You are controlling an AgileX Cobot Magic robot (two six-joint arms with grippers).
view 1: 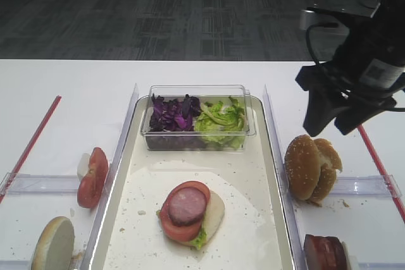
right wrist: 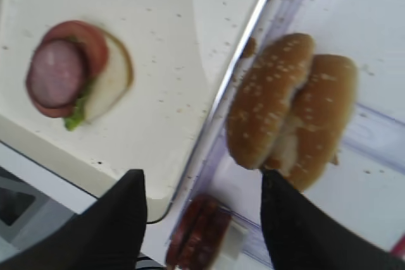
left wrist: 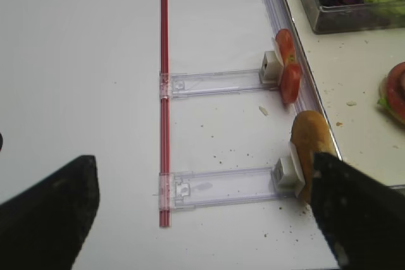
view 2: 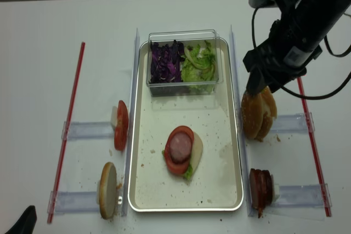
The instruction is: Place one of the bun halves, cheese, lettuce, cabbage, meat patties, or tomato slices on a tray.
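The black right claw (right wrist: pixel 201 219) hangs spread and empty above two sesame-seeded golden-brown bun halves (view 1: pixel 311 167) standing on edge on the white table (view 1: pixel 63 105), just right of the large cream-white rectangular tray (view 1: pixel 253 232). On that tray lies a pale bun half topped with lettuce, red tomato slice and pinkish round meat patty (view 1: pixel 187 207). The left claw (left wrist: pixel 202 210) is spread, empty.
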